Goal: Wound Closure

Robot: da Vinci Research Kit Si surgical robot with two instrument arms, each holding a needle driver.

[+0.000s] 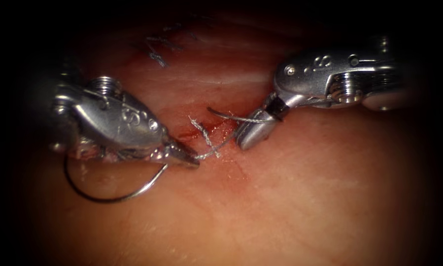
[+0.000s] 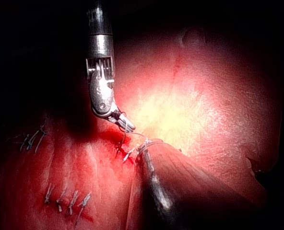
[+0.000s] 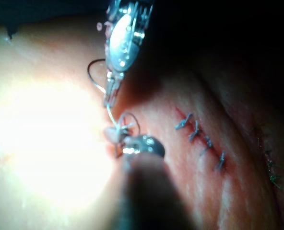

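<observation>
Tissue (image 1: 290, 197) lies under both tools, with the cut (image 1: 216, 130) running between their tips and red fluid (image 1: 209, 133) staining its edges. Just ahead of the left tool (image 1: 184, 156), whose 2 jaws are clenched to a fine point, the thread (image 1: 206, 153) runs from those jaws toward the cut, so this tool is grasping the thread. The needle (image 1: 108, 197) hangs as a wide open curve below and behind the left tool's jaws, over the tissue on the left side of the cut, and none of its visible arc is in the tissue; whether the jaws also touch one end of it I cannot tell. The right tool (image 1: 253, 135) points down at the cut from the right, its tip just beside the wound edge. A strand of thread crosses right at its jaws, but whether they are clamped on it or parted I cannot tell. A short frayed thread end (image 1: 201, 130) stands up from the cut between the 2 tips. Beyond the left tool, finished stitches (image 1: 159, 49) sit in the tissue.
</observation>
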